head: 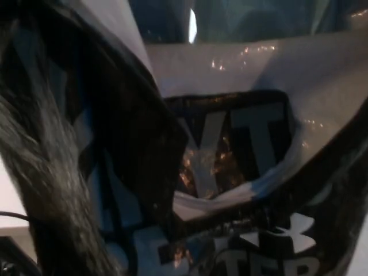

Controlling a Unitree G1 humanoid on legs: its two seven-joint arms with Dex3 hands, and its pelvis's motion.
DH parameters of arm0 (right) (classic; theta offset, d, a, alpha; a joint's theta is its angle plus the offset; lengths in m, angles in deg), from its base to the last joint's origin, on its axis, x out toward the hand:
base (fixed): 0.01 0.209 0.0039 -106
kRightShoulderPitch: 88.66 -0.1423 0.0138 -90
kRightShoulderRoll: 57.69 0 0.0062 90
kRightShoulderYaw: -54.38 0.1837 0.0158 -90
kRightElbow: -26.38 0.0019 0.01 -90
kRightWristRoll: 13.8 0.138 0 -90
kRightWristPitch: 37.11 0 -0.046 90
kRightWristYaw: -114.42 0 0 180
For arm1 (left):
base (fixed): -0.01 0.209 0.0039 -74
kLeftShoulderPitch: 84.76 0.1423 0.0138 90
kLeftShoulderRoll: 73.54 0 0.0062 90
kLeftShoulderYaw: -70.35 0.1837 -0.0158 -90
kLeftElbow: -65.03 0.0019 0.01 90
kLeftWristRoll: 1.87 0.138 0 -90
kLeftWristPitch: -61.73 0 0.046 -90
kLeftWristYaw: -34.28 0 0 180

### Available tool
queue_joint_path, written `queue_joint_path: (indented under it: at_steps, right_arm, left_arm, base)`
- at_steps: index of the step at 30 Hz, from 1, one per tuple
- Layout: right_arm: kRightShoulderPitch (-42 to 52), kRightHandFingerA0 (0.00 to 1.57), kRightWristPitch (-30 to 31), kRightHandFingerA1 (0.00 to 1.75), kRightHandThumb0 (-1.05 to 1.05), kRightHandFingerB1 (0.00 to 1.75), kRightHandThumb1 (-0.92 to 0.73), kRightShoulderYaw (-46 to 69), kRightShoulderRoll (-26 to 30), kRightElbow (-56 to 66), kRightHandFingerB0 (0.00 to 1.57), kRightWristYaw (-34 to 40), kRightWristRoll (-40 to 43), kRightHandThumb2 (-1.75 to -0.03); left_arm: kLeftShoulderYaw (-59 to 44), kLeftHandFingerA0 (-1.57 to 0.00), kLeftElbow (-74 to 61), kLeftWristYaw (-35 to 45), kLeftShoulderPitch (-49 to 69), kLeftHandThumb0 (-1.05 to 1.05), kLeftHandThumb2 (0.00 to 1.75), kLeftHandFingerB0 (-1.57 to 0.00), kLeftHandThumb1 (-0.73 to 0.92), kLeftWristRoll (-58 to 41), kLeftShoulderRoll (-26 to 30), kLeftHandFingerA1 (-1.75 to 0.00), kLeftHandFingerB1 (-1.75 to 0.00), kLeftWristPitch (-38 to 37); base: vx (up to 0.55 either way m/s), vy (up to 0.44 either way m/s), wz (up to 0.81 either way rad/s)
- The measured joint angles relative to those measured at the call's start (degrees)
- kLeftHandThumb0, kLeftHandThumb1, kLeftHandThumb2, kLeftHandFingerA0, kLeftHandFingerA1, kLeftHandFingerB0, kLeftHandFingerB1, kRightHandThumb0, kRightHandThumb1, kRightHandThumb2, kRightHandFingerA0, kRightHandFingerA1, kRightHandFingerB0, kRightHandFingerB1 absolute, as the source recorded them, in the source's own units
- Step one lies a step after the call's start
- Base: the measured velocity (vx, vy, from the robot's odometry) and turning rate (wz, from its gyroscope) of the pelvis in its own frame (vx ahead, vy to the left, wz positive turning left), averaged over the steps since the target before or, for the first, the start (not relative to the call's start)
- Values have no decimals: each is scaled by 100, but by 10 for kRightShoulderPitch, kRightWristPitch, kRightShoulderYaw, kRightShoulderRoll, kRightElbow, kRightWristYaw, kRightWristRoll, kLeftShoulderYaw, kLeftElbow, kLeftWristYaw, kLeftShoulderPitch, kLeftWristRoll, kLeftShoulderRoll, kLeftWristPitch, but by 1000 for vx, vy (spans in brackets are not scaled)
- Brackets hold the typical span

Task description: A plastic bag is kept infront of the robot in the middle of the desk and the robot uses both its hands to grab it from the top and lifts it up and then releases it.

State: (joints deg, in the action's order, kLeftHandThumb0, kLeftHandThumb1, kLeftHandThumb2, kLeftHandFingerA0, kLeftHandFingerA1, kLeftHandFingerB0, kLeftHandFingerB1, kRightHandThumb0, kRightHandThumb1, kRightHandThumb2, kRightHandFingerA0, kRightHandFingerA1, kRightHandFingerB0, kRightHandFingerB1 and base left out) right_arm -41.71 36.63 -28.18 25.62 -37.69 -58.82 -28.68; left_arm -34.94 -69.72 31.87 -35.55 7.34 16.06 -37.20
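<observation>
Close before the camera hung the plastic bag [230, 172], black with pale letters, filling nearly the whole view. It looked thin, light, soft and slippery, best gripped at the die-cut handle hole [230, 149]. Neither robot hand was visible, so its state was unknown.

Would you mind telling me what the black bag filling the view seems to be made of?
The bag looks like thin, glossy plastic film: it creases softly, catches small bright glints, and has a cut-out handle hole. Its printed lettering appears flat and pale, probably ink.
</observation>
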Motion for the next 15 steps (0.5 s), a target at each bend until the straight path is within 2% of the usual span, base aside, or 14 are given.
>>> queue_joint_path:
  at_steps: [6,9,11,12,14,15]
  right_arm:
    - [-10,88,9,175,-40,167,-69,-2,-1,-5,63,1,-7,-60]
    - [-18,84,13,175,-44,163,-73,-2,-1,-21,59,0,-4,-61]
    - [-26,82,14,175,-44,162,-72,-2,4,-52,59,-2,-4,-61]
    - [-29,77,17,175,-40,165,-72,-2,7,-68,53,-4,-3,-60]
    - [-44,76,21,175,-40,167,-71,-2,14,-110,51,-13,7,-59]
    - [-47,76,22,175,-44,168,-71,-2,16,-119,52,-15,9,-60]
  left_arm:
    - [11,-94,-14,2,-1,-27,55,-84,50,-10,-3,-175,-59,17]
    - [12,-94,-7,2,-1,-27,55,-83,50,-11,-2,-175,-59,17]
    - [11,-93,15,3,-4,-25,55,-82,50,-12,3,-175,-59,17]
    - [9,-92,29,5,-7,-22,55,-82,50,-14,6,-175,-59,17]
    - [7,-92,67,8,-18,-20,55,-83,52,-18,13,-175,-58,17]
    - [6,-93,76,9,-20,-28,56,-83,54,-18,15,-175,-56,17]
  base:
    - [0,0,0]
    - [0,0,0]
    - [0,0,0]
    - [0,0,0]
    - [0,0,0]
    - [0,0,0]
